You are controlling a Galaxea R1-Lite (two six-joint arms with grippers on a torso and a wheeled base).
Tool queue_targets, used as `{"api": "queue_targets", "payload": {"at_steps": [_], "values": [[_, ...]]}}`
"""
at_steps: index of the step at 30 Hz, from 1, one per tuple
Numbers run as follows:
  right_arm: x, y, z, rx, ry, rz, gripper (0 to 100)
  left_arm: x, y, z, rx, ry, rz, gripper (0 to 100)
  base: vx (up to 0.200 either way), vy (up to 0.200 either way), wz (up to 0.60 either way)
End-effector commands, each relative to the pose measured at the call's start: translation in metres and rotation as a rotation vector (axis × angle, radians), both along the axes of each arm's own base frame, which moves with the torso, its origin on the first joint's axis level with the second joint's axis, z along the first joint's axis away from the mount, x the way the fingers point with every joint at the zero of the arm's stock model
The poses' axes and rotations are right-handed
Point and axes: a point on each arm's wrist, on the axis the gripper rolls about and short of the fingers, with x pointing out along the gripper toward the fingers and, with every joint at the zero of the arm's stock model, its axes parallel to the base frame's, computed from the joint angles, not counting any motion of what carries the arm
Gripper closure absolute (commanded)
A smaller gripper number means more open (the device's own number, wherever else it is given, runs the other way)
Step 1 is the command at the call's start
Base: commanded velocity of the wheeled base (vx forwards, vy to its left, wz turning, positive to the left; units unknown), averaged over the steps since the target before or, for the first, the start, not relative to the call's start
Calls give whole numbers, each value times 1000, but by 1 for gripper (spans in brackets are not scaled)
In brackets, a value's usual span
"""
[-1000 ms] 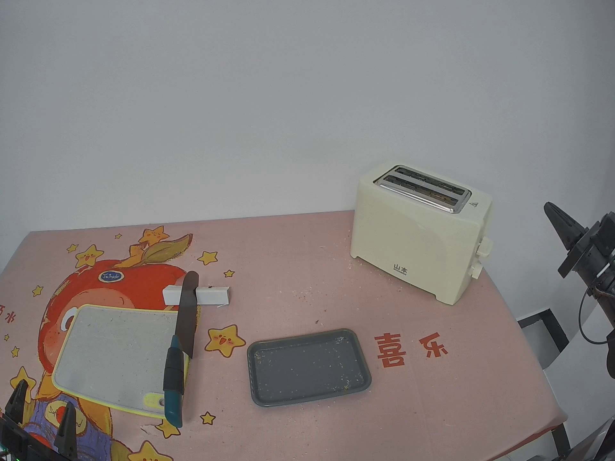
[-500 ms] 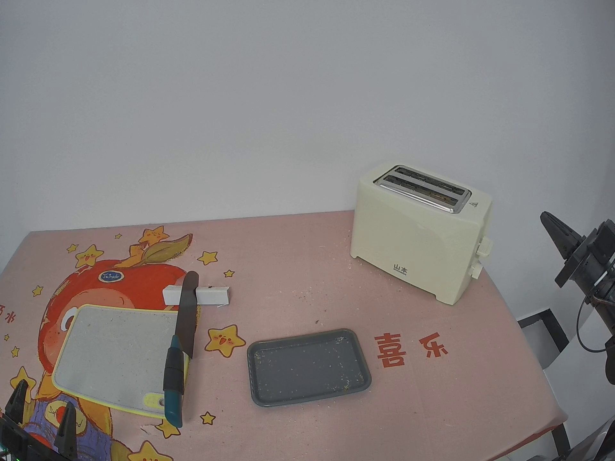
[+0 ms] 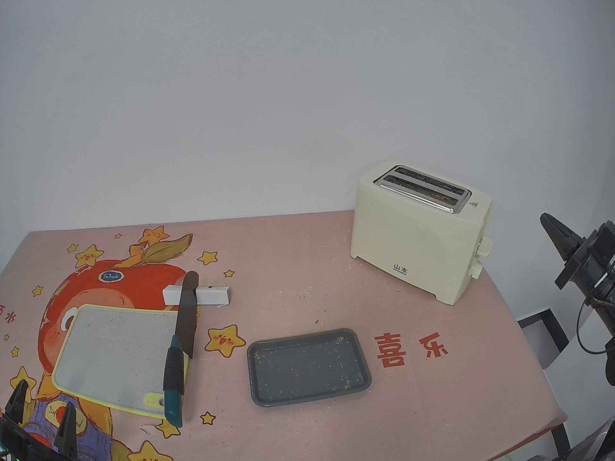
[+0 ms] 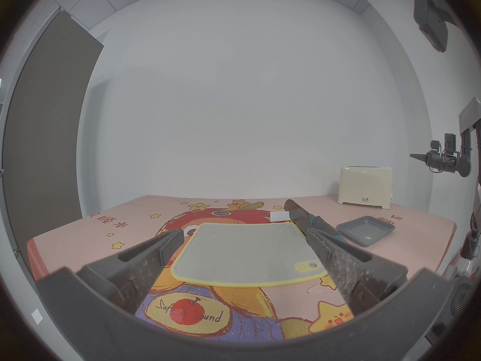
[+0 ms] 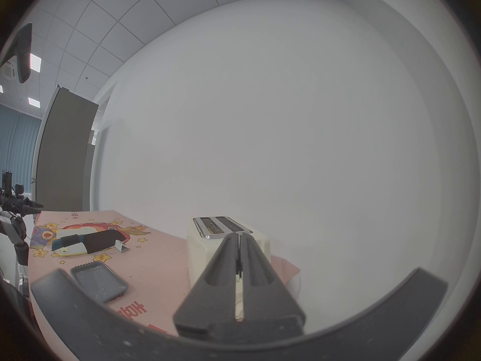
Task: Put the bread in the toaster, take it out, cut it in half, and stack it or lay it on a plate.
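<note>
A cream toaster (image 3: 419,232) stands at the table's back right, its two top slots dark. A grey tray-like plate (image 3: 309,366) lies at the front centre. To the left, a grey cutting board (image 3: 115,356) with a yellow rim carries a teal-handled knife (image 3: 179,347) along its right side, blade tip on a white rest (image 3: 196,295). My left gripper (image 3: 45,396) hovers open at the front left corner, facing the cutting board (image 4: 245,251). My right gripper (image 3: 552,222) is shut on nothing, off the table's right edge beside the toaster (image 5: 228,241).
The pink tablecloth (image 3: 307,270) with cartoon prints has bare room between board, plate and toaster. A plain wall runs close behind the table. A dark frame (image 3: 544,334) stands on the floor past the right edge.
The right gripper sank slightly and drifted a little toward the table, then held still. The left gripper and all objects stayed in place.
</note>
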Motion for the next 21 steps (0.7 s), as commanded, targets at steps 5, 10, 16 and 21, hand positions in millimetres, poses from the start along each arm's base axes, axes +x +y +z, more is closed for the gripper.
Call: {"api": "queue_targets", "payload": {"at_steps": [5,10,16,21], "values": [[-1,0,-3,-10,10,0,100,1,0,-5,0,11,1,0,0,0,0],[-11,9,-15,-31,59,43,100,1,0,-5,0,11,1,0,0,0,0],[-17,23,-46,-40,246,117,100,1,0,-5,0,11,1,0,0,0,0],[-3,16,-79,-118,399,81,100,1,0,-5,0,11,1,0,0,0,0]]}}
